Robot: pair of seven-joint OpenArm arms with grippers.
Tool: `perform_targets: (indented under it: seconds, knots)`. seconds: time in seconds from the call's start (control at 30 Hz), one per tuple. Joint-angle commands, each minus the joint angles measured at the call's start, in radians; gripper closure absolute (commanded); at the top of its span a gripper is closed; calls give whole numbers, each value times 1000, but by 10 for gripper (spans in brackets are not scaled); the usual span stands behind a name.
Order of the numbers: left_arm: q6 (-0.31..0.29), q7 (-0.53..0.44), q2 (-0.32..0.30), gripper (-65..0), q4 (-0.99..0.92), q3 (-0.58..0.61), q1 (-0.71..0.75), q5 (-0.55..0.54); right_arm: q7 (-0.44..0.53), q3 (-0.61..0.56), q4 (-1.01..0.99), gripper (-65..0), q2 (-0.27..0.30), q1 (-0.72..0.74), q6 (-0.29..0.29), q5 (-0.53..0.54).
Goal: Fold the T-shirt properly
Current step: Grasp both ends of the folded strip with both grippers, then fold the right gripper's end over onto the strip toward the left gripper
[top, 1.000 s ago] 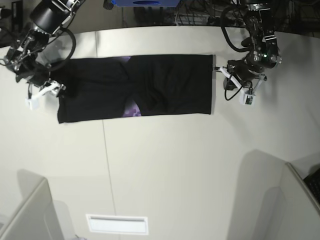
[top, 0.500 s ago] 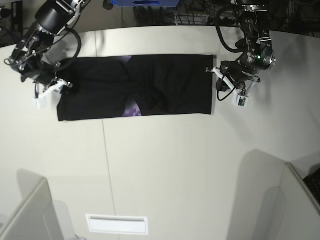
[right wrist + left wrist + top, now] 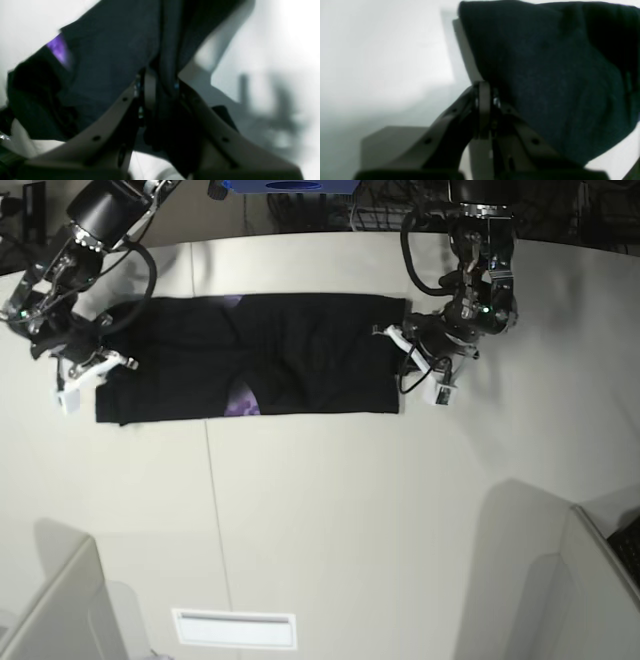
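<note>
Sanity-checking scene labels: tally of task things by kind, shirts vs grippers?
T-shirt: 1
Grippers: 2, left gripper and right gripper, each shut on the T-shirt
Total: 3

from my console i see a pale table (image 3: 330, 510) with a thin seam running down its left half, and lying flat across its far part the black t-shirt (image 3: 300, 360), folded into a long band.
</note>
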Motion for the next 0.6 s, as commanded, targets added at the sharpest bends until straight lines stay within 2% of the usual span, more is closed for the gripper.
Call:
perform_targets:
  seconds: [0.0, 0.07, 0.27, 0.4, 0.57]
  knots:
    - [0, 41, 5, 0, -6, 22, -9, 18, 5, -32, 49, 0, 2, 1, 7, 28]
    - [3, 41, 5, 0, -18, 57, -21, 18, 5, -78, 106, 0, -3, -13, 7, 28]
    - [85, 41, 6, 0, -11, 145, -23, 13, -4, -147, 293, 0, -85, -74, 7, 28]
    - [93, 41, 5, 0, -9, 151, -23, 16, -4, -213, 384, 0, -136, -117, 7, 28]
    - [93, 41, -3, 0, -9, 142, -20, 16, 0, -293, 389, 0, -185, -145, 7, 34]
